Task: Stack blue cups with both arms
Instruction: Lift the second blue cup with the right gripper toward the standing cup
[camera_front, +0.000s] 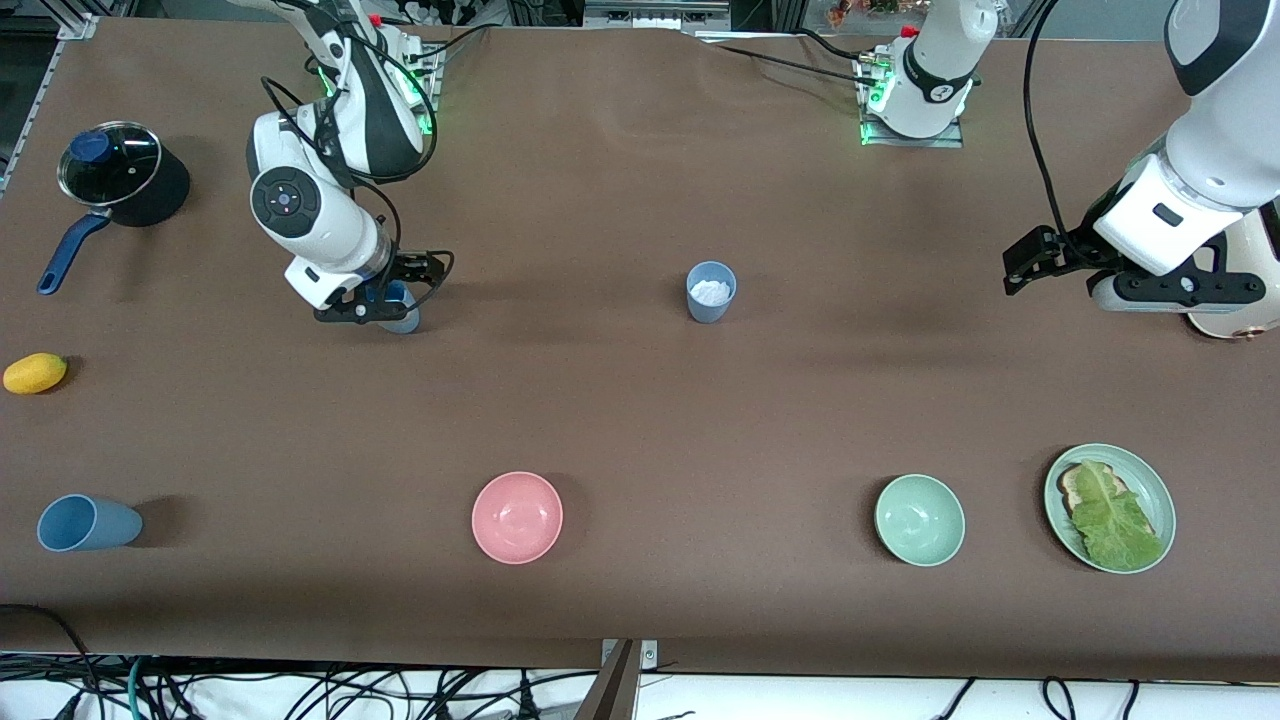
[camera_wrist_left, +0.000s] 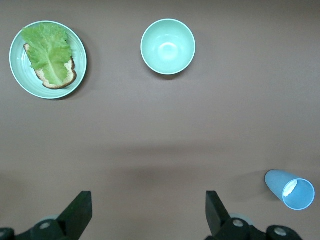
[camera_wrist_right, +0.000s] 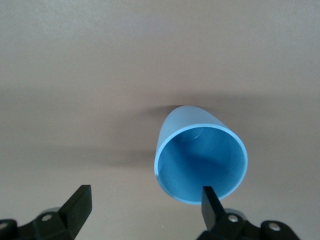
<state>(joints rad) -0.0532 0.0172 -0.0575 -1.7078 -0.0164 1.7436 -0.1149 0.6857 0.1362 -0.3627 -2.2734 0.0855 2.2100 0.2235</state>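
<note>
Right now the right gripper (camera_front: 385, 308) is hanging low over the bright blue cup (camera_front: 402, 312), which is standing upright on the brown table (camera_front: 640, 400) toward the right arm's end. Its fingers (camera_wrist_right: 212, 204) are spread wide; in the right wrist view one is sitting at the cup's rim, so nothing is being pinched yet. My judgement is that the first pick is under way. Next, the open fingers need centring so one wall of the cup is lying between them, then closing.

Near the middle of the table the grey-blue cup (camera_front: 711, 291) is standing upright with something white inside. A third blue cup (camera_front: 88, 523) is standing upright at the edge nearest the front camera.

Meanwhile the left gripper (camera_front: 1035, 262) is waiting with fingers spread, up over the left arm's end of the table.
</note>
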